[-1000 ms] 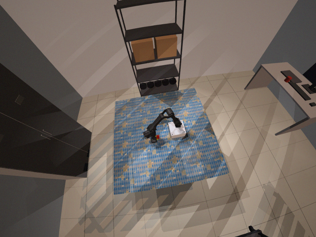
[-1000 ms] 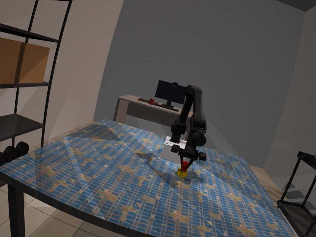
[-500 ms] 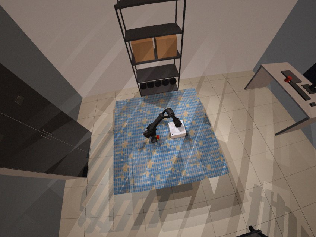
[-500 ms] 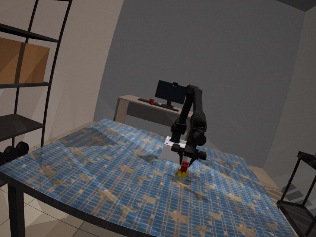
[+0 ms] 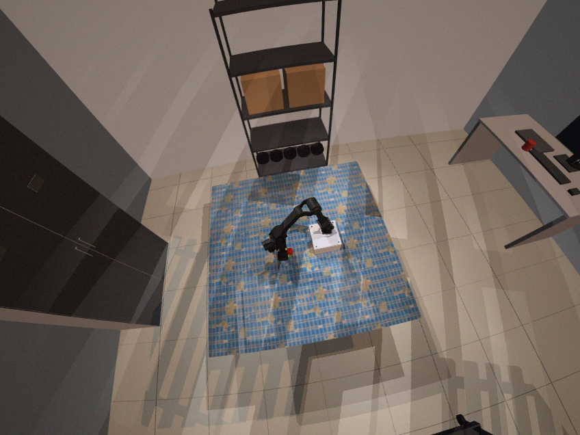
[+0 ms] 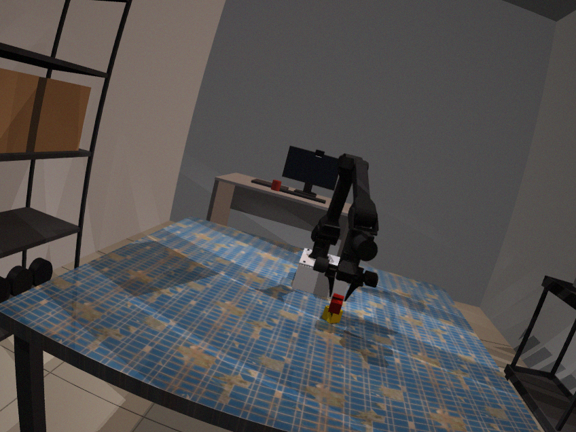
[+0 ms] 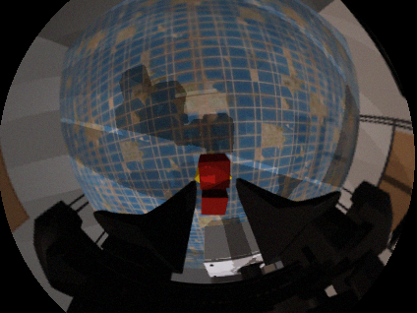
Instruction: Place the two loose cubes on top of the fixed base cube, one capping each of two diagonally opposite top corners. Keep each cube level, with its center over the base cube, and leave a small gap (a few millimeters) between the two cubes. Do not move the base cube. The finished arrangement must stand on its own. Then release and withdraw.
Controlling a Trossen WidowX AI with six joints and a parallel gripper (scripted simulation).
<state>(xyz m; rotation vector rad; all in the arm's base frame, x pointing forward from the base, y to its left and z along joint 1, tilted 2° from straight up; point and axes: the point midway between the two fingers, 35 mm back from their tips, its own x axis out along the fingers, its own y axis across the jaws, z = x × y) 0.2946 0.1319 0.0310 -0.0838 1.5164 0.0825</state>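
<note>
The yellow base cube (image 6: 331, 317) sits on the patterned table; in the wrist view only its side corners show (image 7: 198, 178). One red cube (image 6: 335, 306) (image 7: 214, 173) rests on top of it. The other red cube (image 6: 338, 296) (image 7: 214, 205) is on the side toward the arm's base, with a dark band between the two; whether they touch is too small to tell. In the top view the red (image 5: 290, 251) shows as one patch. My gripper (image 6: 338, 297) (image 7: 216, 183) is open. Its fingertips stand clear on both sides of the cubes, close above them. The contact between cubes and base is largely hidden.
The arm's white mounting box (image 5: 327, 243) (image 6: 305, 278) (image 7: 223, 267) stands on the table (image 5: 327, 299) (image 6: 223, 344) near the cubes. A shelf rack (image 5: 285, 60) and a desk (image 5: 510, 122) (image 6: 236, 178) stand beyond the table.
</note>
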